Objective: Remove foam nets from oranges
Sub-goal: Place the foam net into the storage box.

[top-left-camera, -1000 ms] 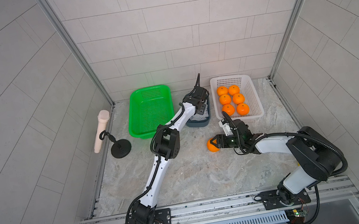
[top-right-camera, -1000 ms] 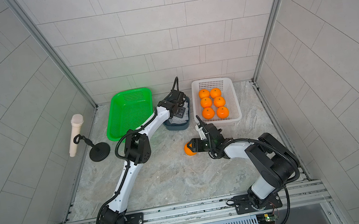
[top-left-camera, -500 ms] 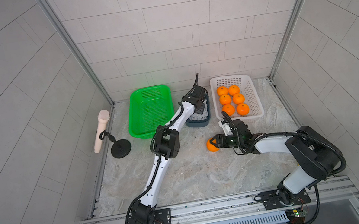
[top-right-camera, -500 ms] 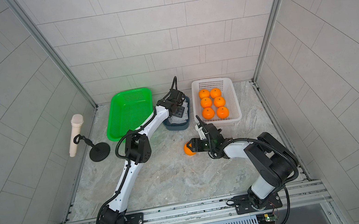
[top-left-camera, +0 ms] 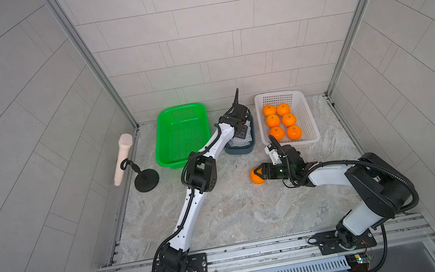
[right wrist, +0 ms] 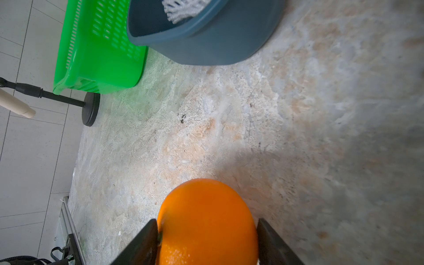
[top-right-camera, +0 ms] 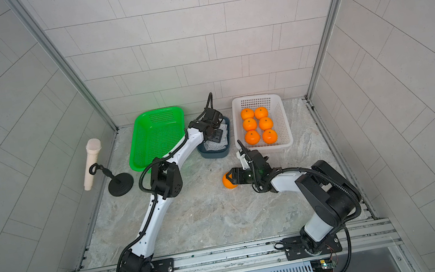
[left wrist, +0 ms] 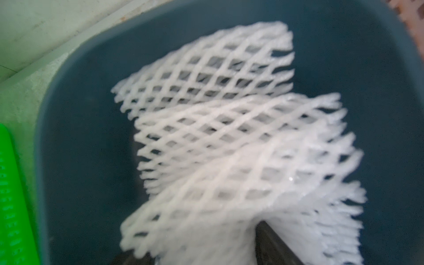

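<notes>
My right gripper (right wrist: 207, 222) is shut on a bare orange (right wrist: 204, 202) low over the marble table, seen in both top views (top-left-camera: 257, 177) (top-right-camera: 229, 182). No net is on it. My left gripper (top-left-camera: 242, 132) hangs inside a blue-grey tub (top-left-camera: 242, 151) at the back. White foam nets (left wrist: 229, 128) are piled in the tub. In the left wrist view the jaws stand apart and one net lies across them, so the left gripper (left wrist: 197, 238) is open. Several bare oranges (top-left-camera: 280, 122) lie in the white basket (top-left-camera: 307, 116).
An empty green basket (top-left-camera: 181, 136) stands left of the tub. A beige microphone (top-left-camera: 122, 157) on a black stand (top-left-camera: 146, 182) is by the left wall. Tiled walls close in three sides. The arms' rail runs along the front edge.
Almost nothing differs. The left gripper has shifted slightly inside the tub. The right gripper keeps the orange in the same spot.
</notes>
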Robot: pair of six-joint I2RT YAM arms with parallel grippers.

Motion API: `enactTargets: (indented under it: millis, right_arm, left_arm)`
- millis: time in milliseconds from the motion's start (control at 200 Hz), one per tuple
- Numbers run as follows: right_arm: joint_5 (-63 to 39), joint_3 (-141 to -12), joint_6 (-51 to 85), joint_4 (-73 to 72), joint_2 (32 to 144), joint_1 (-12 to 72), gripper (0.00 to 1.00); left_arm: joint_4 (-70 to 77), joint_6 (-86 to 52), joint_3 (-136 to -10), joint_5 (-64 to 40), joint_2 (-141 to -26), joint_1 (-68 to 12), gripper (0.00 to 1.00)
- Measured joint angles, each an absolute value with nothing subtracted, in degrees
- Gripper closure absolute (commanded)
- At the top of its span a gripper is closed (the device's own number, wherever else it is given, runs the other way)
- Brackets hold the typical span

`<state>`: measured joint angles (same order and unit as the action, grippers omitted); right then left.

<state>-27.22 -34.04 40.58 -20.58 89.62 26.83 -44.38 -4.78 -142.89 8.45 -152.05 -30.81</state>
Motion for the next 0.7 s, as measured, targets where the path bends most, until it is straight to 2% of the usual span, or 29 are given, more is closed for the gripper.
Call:
enactTargets:
  millis: [700]
  right_arm:
    - [-26.6,-33.2,40.5,-16.4,86.4,26.8,0.32]
  left_arm:
    - [-44.2,-5.6,-133.6,11.4,-140.2,-30.4,0.29]
